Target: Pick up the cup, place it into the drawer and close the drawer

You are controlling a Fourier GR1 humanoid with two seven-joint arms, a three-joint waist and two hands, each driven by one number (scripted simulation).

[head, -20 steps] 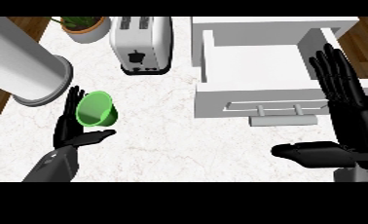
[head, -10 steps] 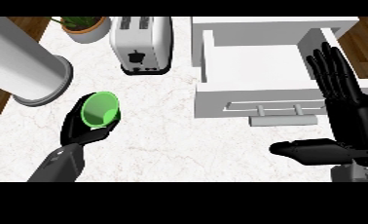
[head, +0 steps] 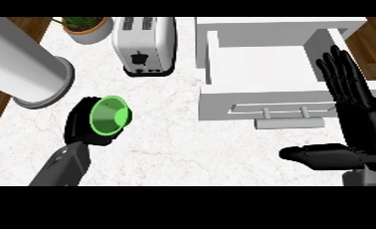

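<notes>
Green round cup, left hand, marble counter

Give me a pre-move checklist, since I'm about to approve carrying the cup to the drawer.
1. Left hand curled round the green cup: ok.
2. Cup off the counter: cannot tell.
3. Drawer open, inside bare: ok.
4. Right hand open, at the drawer's right edge, out of the cup's way: ok.
5. Toaster stands beyond the direct path: ok.
</notes>
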